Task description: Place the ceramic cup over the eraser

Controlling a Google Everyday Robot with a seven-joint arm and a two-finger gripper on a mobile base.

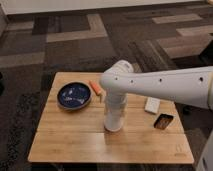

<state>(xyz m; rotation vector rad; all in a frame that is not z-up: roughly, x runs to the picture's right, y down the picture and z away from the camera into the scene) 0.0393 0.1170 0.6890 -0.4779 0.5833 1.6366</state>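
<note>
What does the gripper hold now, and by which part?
The gripper, shut, sits on top of the cup standing on the table and seems to grip its top end; the contact itself is hidden.

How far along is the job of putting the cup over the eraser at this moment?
Done: the hand is at the cup and shut on its top. In hand: the grasp only; the cup stands on the table, not yet lifted. Left: carry it to the eraser, which lies uncovered near the table's right edge, and set it over.
</note>
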